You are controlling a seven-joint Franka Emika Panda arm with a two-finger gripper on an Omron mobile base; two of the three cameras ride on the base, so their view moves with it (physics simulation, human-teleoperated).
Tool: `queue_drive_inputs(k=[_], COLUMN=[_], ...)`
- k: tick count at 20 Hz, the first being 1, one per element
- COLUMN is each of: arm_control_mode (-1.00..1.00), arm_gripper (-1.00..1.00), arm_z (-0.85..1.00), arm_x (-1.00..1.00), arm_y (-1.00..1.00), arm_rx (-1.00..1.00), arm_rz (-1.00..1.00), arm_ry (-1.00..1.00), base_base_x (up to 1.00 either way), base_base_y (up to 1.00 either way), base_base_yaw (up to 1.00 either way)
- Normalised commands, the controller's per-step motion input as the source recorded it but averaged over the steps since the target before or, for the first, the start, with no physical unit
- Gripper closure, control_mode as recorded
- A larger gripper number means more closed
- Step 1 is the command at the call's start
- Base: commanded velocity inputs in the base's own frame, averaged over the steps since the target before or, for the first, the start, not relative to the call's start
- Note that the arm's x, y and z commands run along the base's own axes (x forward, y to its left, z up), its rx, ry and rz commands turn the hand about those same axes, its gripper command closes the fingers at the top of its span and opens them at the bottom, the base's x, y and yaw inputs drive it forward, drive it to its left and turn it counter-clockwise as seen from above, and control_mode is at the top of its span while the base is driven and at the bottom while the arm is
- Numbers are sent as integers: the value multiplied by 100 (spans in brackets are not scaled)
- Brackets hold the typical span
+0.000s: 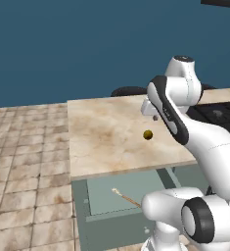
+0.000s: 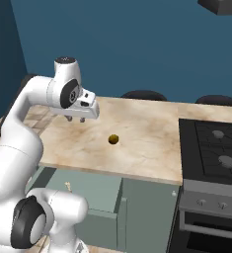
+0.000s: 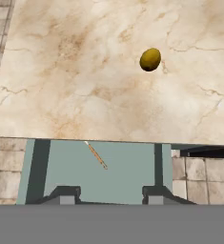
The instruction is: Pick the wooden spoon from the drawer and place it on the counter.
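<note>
A: Judging from the counter (image 1: pixel 102 132) first, what is found to be done?
B: Nothing is seen placed on it for the task. Only a ball (image 1: pixel 148 135) lies on the slab, near its middle in the left base view, toward 1 o'clock in the hand view.

A: And the drawer (image 3: pixel 132 171)?
B: It is pulled open below the slab's near edge, so access is judged already given.

A: Where is the spoon (image 3: pixel 96 155) found?
B: It lies flat on the drawer floor, untouched, its stick running on a slant from 11 toward 5 o'clock in the hand view, one end close to the slab's edge.

A: How is the gripper (image 2: pixel 77 119) placed?
B: It is held above the slab, well apart from the spoon, at about 10 o'clock from the ball in the right base view. The jaws are seen parted, with nothing between them.

A: So what is left?
B: Nearly all of it, it is judged: the descent into the drawer, the grasp, the lift, and the placing on the slab.
</note>
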Motion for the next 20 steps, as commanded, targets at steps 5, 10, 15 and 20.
queue_drive_inputs(k=[5, 10, 15, 20], arm_control_mode=[100, 100, 100, 100], arm_gripper=[-100, -100, -100, -100], arm_z=[0, 0, 0, 0], arm_x=[0, 0, 0, 0], arm_y=[0, 0, 0, 0], arm_rx=[0, 0, 0, 0], arm_rz=[0, 0, 0, 0], arm_ry=[0, 0, 0, 0], base_base_x=[0, -12, -44, -47], base_base_y=[0, 8, 70, 96], base_base_yaw=[0, -3, -24, -36])
